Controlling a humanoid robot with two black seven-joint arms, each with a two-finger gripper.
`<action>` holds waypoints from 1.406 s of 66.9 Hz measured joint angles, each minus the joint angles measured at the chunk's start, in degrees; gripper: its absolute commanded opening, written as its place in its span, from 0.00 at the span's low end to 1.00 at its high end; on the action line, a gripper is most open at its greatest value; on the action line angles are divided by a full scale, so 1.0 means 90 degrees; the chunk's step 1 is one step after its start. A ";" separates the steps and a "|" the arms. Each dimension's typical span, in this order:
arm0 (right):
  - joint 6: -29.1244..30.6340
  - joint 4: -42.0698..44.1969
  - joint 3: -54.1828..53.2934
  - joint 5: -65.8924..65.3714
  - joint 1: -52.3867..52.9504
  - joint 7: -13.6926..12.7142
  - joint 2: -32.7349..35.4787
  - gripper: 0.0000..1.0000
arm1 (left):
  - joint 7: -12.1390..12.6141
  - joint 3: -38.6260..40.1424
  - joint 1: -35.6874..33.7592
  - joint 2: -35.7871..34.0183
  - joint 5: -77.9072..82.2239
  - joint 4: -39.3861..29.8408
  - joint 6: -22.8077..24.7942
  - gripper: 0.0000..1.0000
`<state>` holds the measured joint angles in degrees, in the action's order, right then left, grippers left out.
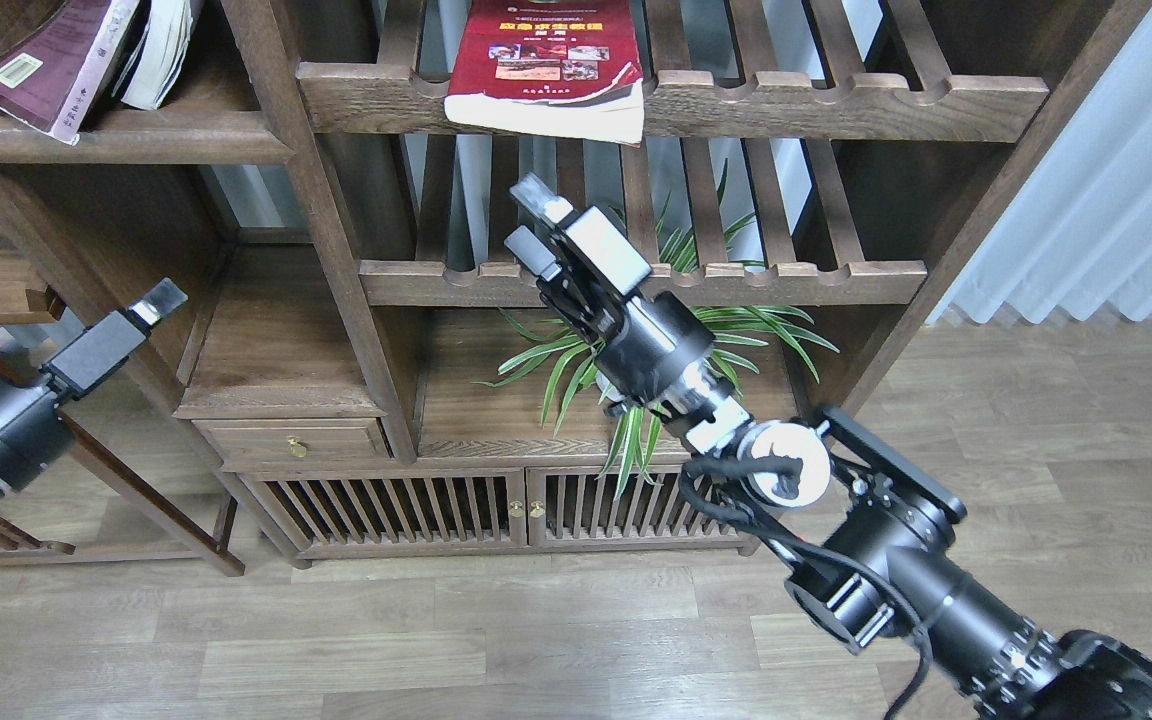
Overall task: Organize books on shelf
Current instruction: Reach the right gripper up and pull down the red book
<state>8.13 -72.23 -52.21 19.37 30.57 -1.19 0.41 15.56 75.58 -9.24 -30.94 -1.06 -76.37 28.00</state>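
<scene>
Right gripper (533,220) fingers apart, empty, just below bright red paperback (548,65) overhanging slatted rack (836,95). Left gripper (158,300): empty, cannot tell if open.

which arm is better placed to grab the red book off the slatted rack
Right, as a judgement. The right gripper is raised with fingers apart just below the bright red paperback with small photos lying on the slatted wooden rack. The left gripper sits low, far to the left of it.

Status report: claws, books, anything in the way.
Right claw open, empty, below red book overhanging slatted rack. Left claw idle, empty, open or closed unclear. Maroon book leaning on shelf.
</scene>
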 measured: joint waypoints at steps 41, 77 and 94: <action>-0.0961 0.0517 -0.1126 0.0080 0.0622 0.0015 -0.0045 0.14 | 0.0000 0.0038 0.0001 0.0035 0.0009 -0.0057 0.0000 0.99; -0.0006 0.0235 -0.1321 0.0189 -0.0032 -0.0088 -0.0045 0.03 | -0.0054 0.0070 0.0001 0.0169 -0.0056 -0.0040 0.0000 0.99; 0.0959 -0.0420 -0.1318 0.0200 -0.1021 -0.0358 -0.0046 0.03 | -0.0061 0.0060 0.0044 0.0508 -0.0479 -0.0038 0.0001 0.99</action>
<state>16.77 -76.00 -64.07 21.17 21.38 -4.42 0.00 15.01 76.12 -8.84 -26.37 -5.37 -76.72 28.01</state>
